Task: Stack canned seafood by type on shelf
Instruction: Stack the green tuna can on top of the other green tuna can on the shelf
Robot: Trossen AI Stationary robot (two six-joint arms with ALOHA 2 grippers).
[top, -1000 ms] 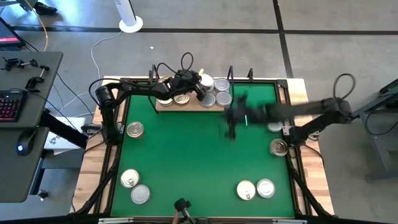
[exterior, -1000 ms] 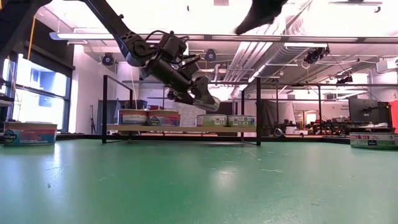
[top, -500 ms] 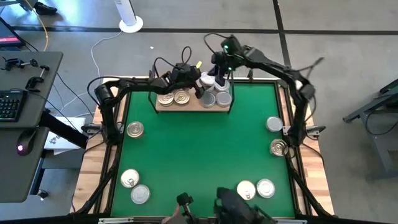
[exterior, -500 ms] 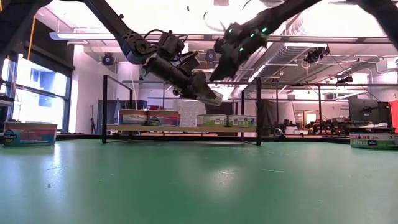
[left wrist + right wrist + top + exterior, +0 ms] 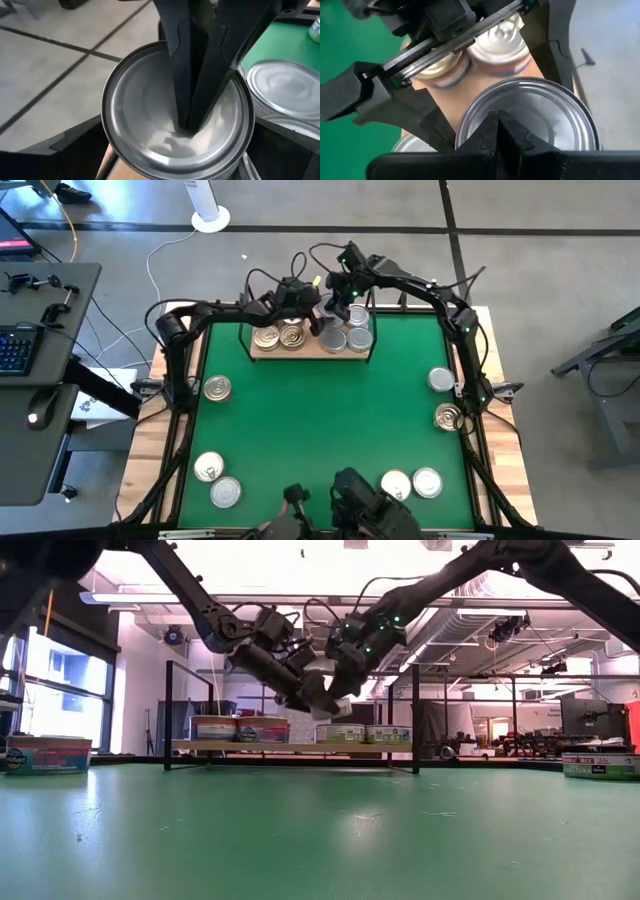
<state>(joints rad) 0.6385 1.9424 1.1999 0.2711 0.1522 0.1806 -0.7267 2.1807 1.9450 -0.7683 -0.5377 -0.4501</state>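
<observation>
The left gripper (image 5: pixel 322 320) pinches a flat round silver-grey metal tin (image 5: pixel 150 130) by its sides. It holds the tin a little above the light tan wooden shelf with thin black uprights (image 5: pixel 290 747), at the far edge of the large green mat (image 5: pixel 320 420). The right gripper (image 5: pixel 345 308) has its fingers pressed together, and their tips rest on the middle of this same lid.

I think the danger is that the two arms work against each other. If the right fingers push down while the left ones only squeeze the smooth wall, the tin may tilt and slip out. It could then knock the silver-grey tins (image 5: pixel 358 340) under it. In the low view the tin already looks somewhat tilted, so it may land on its edge and not flat on the stack. The two grippers are also very close together, so a small sideways move could make them collide.

Count, as well as I can see:
- Gold-lidded round tins (image 5: pixel 266 337) on the shelf: two.
- Silver-grey tins at the shelf: probably four with the held one, but the arms cover part of them.
- Loose tins (image 5: pixel 217 388) on the mat, well apart from the shelf: seven, three on the left and four on the right.
</observation>
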